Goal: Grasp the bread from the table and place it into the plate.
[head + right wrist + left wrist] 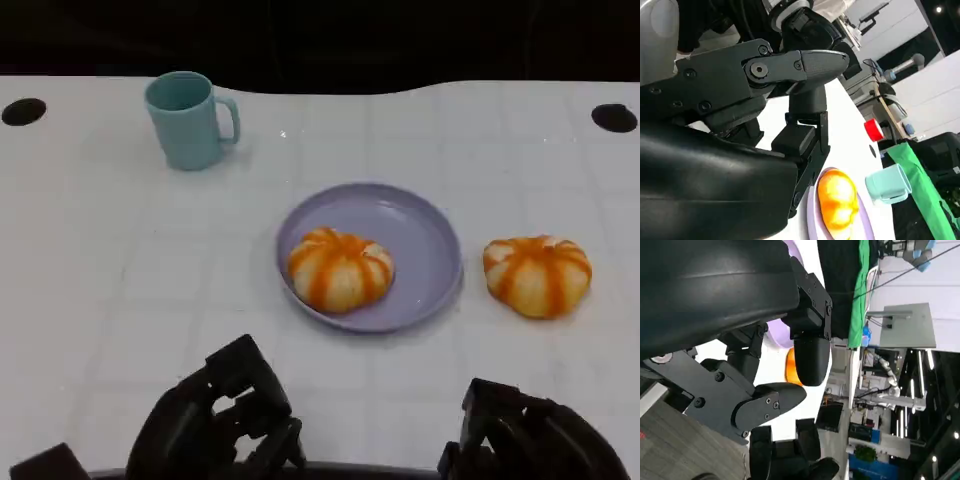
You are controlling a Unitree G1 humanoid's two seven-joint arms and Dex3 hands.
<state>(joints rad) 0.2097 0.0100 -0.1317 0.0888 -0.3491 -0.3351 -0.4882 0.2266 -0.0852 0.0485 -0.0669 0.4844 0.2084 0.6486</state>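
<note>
Head view: a white table point(120, 300) seen from above, with a dark band along the top edge of the frame and two black hands at the bottom edge.
Task progress: one bread roll already lies in the plate; a second roll is on the table, so the job looks partly done if both are meant to go in.
Bread in plate point(340, 267): a round, pale roll with orange stripes, resting in the left half of the plate, near the centre of the frame.
Bread on table point(537, 274): a matching striped roll at centre right, just beside the plate's right rim but apart from it.
Plate point(425, 235): a shallow lilac dish in the middle of the frame, holding one roll and nothing else that can be seen.
Cup point(187, 119): a teal mug with its handle to the right, standing upright at upper left, well apart from the plate; its contents cannot be seen from this angle.
Left hand point(225, 425): at lower left, low and near the table's front edge, fingers loosely curled and apart, grasping nothing.
Right hand point(525, 435): at lower right, also released and carrying nothing, sitting below the loose roll and well apart from it.
Right wrist view: black fingers point(810, 62) nearly closed in the foreground, with the plated roll and the teal mug at lower right.
What is left: by my judgement, the right hand is better placed to reach the roll on the table and lift it into the bare right half of the plate.
</note>
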